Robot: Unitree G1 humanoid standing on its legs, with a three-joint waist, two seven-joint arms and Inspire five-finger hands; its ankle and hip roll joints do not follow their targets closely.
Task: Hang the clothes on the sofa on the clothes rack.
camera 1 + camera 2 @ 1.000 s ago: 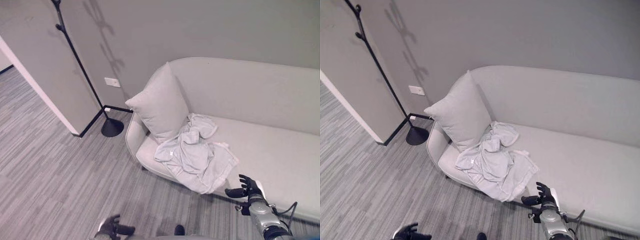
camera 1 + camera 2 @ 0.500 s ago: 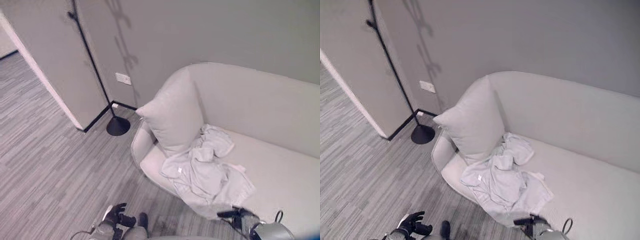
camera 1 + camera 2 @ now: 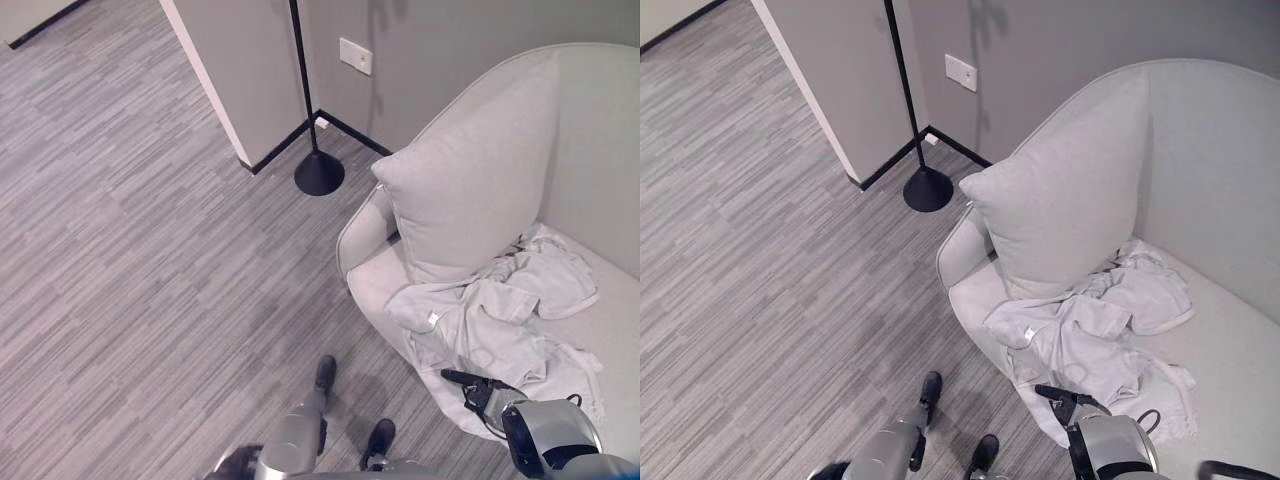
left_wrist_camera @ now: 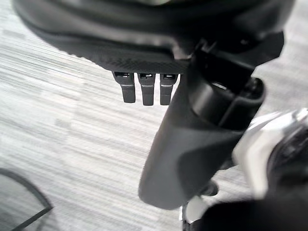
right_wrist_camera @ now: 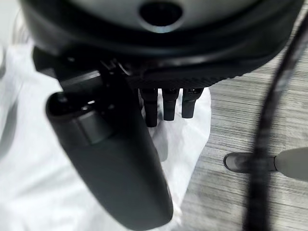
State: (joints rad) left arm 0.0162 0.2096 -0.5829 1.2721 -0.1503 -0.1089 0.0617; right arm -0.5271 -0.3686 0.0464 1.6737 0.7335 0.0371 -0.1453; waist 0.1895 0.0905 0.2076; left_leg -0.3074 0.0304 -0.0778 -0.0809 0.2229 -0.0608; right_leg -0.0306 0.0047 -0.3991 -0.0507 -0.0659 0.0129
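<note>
A crumpled pale garment [image 3: 500,320] lies on the light grey sofa [image 3: 375,285], below a big cushion [image 3: 470,180], and its hem hangs over the seat's front edge. My right hand [image 3: 472,383] hovers at that hem, open, with its fingers [image 5: 166,103] straight above the white cloth [image 5: 48,159] and nothing held. The black clothes rack shows as a thin pole [image 3: 300,80] on a round base [image 3: 319,175] by the wall corner, left of the sofa. My left hand [image 4: 183,154] hangs low over the striped floor, open and empty.
Grey striped carpet [image 3: 140,250] spreads wide to the left of the sofa. A wall corner with a dark skirting [image 3: 275,155] stands just behind the rack's base. A white wall socket [image 3: 355,55] sits to the right of the pole.
The camera has swung down and left, so the rack's top has left the picture. My right hand has come down to the garment's front hem. The left arm hangs further down.
</note>
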